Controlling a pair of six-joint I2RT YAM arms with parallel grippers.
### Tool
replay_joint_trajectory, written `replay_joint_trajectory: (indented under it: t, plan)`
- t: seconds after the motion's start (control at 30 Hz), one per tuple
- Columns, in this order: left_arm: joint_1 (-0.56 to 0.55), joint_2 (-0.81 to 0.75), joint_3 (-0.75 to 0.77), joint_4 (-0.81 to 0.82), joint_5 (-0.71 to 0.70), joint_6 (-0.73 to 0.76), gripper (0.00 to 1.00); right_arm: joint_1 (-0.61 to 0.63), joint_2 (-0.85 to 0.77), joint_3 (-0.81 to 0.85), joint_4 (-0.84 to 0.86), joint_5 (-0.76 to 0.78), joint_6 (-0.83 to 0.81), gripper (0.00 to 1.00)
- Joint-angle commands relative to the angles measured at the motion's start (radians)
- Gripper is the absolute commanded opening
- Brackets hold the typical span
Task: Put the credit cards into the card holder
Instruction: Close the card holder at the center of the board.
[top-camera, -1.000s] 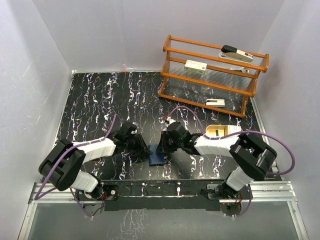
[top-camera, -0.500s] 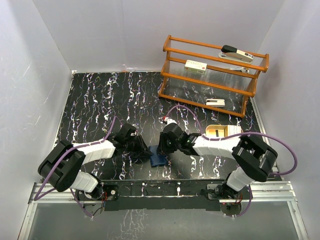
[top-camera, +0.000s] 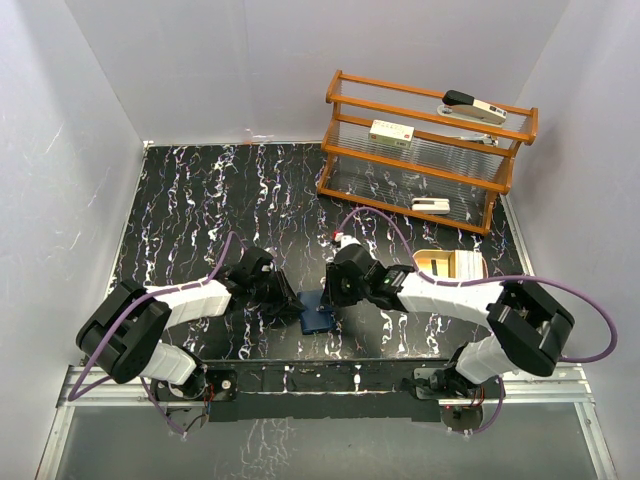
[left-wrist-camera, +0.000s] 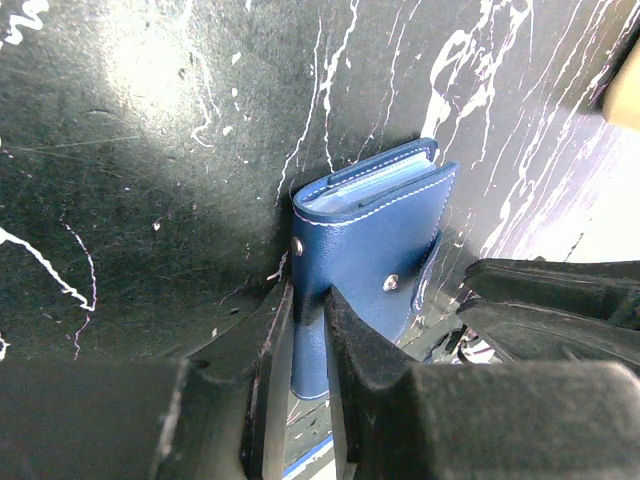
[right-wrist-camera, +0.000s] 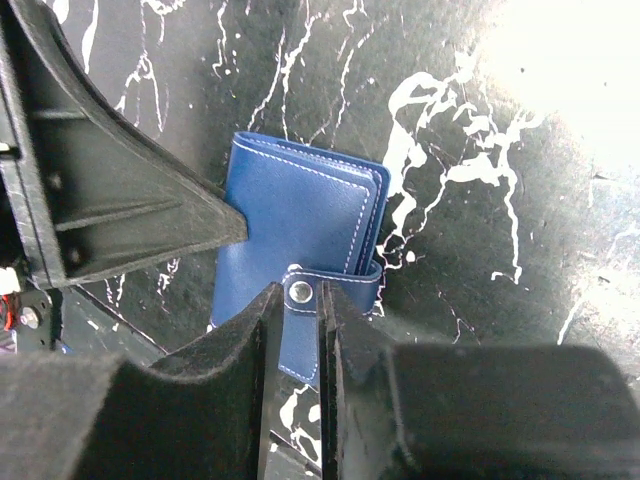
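The card holder (top-camera: 316, 313), a navy folded wallet, lies near the table's front edge between both grippers. My left gripper (left-wrist-camera: 308, 310) is shut on its left edge, and pale layers (left-wrist-camera: 365, 185) show between the covers. My right gripper (right-wrist-camera: 300, 315) is slightly open at the snap tab (right-wrist-camera: 300, 325), which sticks out from the card holder (right-wrist-camera: 300, 210). In the top view the left gripper (top-camera: 292, 298) is at its left and the right gripper (top-camera: 330, 296) at its right. A tan-orange credit card (top-camera: 432, 262) lies in the beige tray (top-camera: 470, 266), partly hidden by my right arm.
A wooden rack (top-camera: 425, 150) stands at the back right with white block-shaped devices (top-camera: 391, 130) on its shelves. The tray sits just behind my right forearm. The metal rail (top-camera: 320, 378) runs along the near edge. White walls close in the table.
My right arm's elbow has swung right and nearer, uncovering more of the tray. The right gripper has shifted slightly at the tab. The card holder has barely moved and the left arm is still.
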Motion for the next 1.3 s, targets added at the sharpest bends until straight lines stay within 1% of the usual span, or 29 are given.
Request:
replay_joint_trajectory:
  t: [0.0, 0.4, 0.57, 0.77, 0.97, 1.27]
  plan:
    - [-0.005, 0.006, 0.021, -0.053, -0.016, 0.025, 0.15, -0.006, 0.005, -0.015, 0.072, -0.044, -0.005, 0.18]
    - [-0.006, -0.005, 0.022, -0.044, -0.011, 0.010, 0.15, -0.008, 0.084, -0.044, 0.161, -0.092, 0.019, 0.17]
    - [-0.005, -0.005, 0.018, -0.031, -0.005, 0.001, 0.15, -0.007, 0.087, -0.073, 0.209, -0.116, 0.050, 0.15]
    - [-0.006, 0.000, 0.025, -0.022, 0.005, -0.005, 0.15, -0.006, 0.084, -0.080, 0.218, -0.113, 0.074, 0.15]
    - [-0.005, -0.001, 0.023, -0.023, 0.002, -0.004, 0.14, -0.004, 0.072, -0.077, 0.193, -0.099, 0.058, 0.13]
    - [-0.005, 0.007, 0.028, -0.030, -0.005, 0.001, 0.14, 0.022, 0.068, -0.049, 0.107, -0.056, 0.013, 0.12]
